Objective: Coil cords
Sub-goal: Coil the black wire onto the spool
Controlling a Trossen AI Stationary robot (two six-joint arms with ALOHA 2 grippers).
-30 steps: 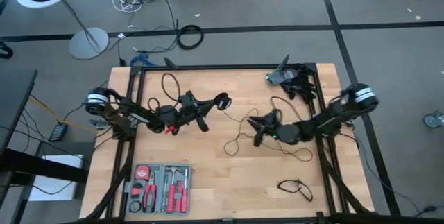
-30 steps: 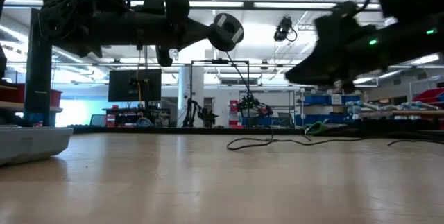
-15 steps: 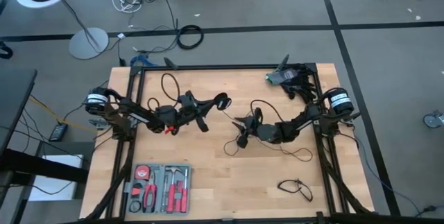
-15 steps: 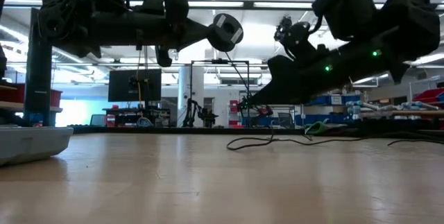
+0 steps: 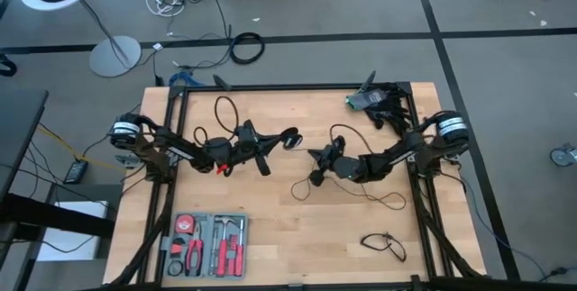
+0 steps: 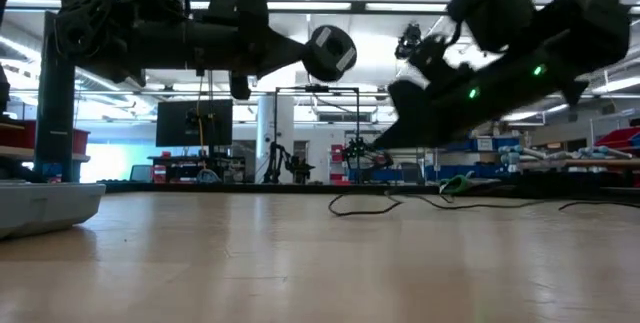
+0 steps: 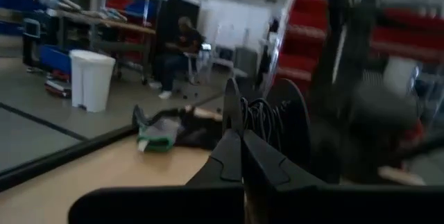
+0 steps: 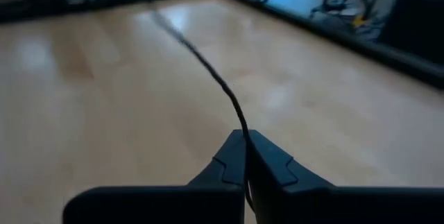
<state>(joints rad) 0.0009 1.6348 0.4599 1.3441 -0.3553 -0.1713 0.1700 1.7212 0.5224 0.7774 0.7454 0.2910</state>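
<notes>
Now my right gripper [image 8: 244, 156] pinches the cord [image 8: 208, 71]; left gripper [image 5: 270, 144] holds its disc end [image 5: 290, 137] aloft. Draw slack gently, loop toward left.

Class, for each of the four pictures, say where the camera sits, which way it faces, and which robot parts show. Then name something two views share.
High: overhead, facing down; both arms, wooden table.
Low: table height, facing the room; both arms overhead.
Left wrist: past the shut left gripper, toward shelving and a seated person.
Right wrist: past the right gripper, shut on the long cord.
Shared: high and low views both show the cord's round disc.
</notes>
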